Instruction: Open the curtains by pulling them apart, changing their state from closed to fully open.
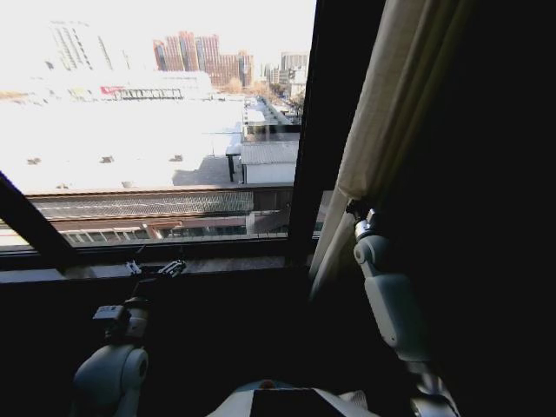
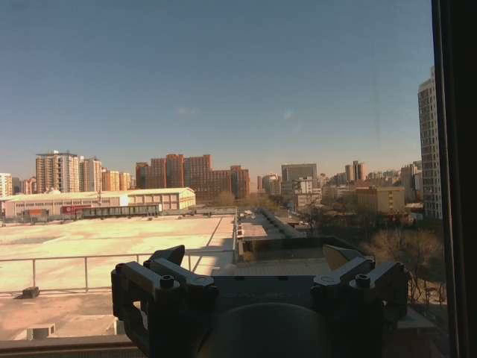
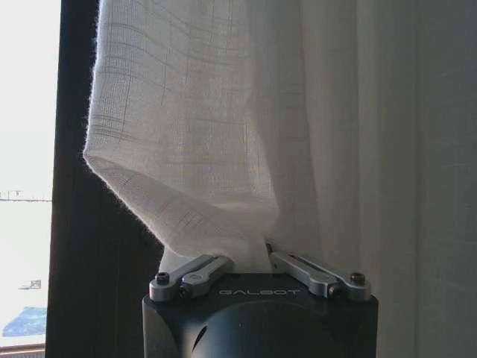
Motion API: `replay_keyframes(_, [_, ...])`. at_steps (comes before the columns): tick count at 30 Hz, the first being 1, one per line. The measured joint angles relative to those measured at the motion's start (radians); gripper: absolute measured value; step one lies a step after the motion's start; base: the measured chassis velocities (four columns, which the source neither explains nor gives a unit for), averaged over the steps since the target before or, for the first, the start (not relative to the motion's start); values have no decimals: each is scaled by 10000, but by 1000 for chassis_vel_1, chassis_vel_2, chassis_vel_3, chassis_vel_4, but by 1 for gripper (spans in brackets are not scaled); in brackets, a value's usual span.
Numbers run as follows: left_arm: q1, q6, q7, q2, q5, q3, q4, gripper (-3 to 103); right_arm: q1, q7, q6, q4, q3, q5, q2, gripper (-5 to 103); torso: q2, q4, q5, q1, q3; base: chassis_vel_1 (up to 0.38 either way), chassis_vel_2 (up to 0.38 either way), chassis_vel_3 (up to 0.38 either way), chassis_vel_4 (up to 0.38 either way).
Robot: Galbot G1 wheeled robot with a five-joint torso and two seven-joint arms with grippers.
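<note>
Pinching a fold of sheer cloth, the right gripper (image 3: 257,257) sat raised at the right side of the window, its two silver linkages angled inward and its fingers closed on the fabric of the curtains (image 3: 223,149). One gathered panel could be counted in the head view, where the curtains (image 1: 391,113) hung as a narrow cream bundle slanting down just right of a dark vertical window frame bar (image 1: 317,130), with the right gripper (image 1: 358,211) at the bundle's lower part and its white arm reaching up from below. Seen from the right wrist, the cloth bunched and drooped in a loose loop above the fingers, with its frayed edge lying against the dark frame; more pleated fabric hung straight behind it. Glass to the left of that bar was uncovered, showing rooftops and a cluster of tall buildings in bright daylight. A second dark bar (image 1: 30,221) crossed the lower left corner on a slant. Low near the window sill (image 1: 226,263) hovered the left gripper (image 1: 159,269), holding nothing. From the left wrist, the left gripper (image 2: 257,268) showed two dark fingers (image 2: 168,257) spread wide apart, with open city view between them. Two arms were counted in all, one at each side.
</note>
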Motion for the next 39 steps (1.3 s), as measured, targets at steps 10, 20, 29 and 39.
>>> replay_keyframes(10, [-47, 28, 1, 43, 0, 16, 19, 100, -32, -2, 2, 7, -18, -50, 24, 0, 0, -1, 0, 0, 0, -105, -98, 89, 102])
replay_keyframes(20, [-68, 29, 16, 23, 0, 70, 61, 100, 180, -49, 225, -965, 584, -582, -1, 0, 0, 3, -3, 0, 0, -13, -18, 12, 16])
replay_keyframes(29, [-6, -69, 26, 12, -54, 29, 64, 100, 874, -47, 251, -2285, 1724, -437, -576, 0, -1, -2, 3, 0, 0, 0, 0, 0, 0])
replay_keyframes(39, [45, -180, 25, -3, -138, -52, 79, 100, 1849, -33, 458, -4219, 2606, -421, -944, 0, 0, 3, 1, 0, 0, 0, 0, 0, 0])
